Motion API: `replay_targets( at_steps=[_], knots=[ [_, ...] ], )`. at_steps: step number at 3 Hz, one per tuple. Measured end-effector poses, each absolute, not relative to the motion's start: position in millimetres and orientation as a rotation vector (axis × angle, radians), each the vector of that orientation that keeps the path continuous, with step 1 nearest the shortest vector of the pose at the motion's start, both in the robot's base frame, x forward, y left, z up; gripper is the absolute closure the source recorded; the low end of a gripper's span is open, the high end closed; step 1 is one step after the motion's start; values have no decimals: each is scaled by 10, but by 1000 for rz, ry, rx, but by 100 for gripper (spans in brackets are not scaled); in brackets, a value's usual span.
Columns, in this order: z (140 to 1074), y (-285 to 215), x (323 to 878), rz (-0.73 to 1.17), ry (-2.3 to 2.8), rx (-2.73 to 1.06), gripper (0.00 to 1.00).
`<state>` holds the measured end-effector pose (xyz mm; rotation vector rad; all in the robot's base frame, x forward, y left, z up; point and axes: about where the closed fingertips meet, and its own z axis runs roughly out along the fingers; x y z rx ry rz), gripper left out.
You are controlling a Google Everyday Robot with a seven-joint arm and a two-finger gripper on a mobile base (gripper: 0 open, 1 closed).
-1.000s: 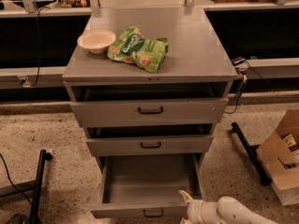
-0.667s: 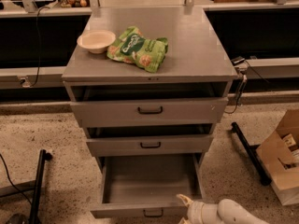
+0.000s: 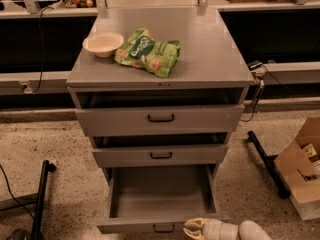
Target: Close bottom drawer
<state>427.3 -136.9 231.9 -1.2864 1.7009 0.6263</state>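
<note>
The bottom drawer (image 3: 160, 196) stood pulled right out. The gripper (image 3: 190, 228), partly open and empty, sat against the drawer's front, just right of its handle (image 3: 164, 228). A square push nearer the handle would likely avoid jamming.

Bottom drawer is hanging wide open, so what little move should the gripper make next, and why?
Probably push straight toward the cabinet. The bottom drawer is pulled far out, its inside showing, and the gripper sits low at its front panel, just right of the black handle. A level push there should slide it shut.
</note>
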Motion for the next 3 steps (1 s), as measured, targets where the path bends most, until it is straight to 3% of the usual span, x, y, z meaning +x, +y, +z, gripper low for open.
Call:
replay_targets(
  at_steps=[1,2,3],
  knots=[
    [2201,-1426,4256,649,1633,-1294,89],
    [2207,-1409,4254,654,1632,-1307,100],
    [2012,-1362,4354,611,1623,-1263,100]
  ],
)
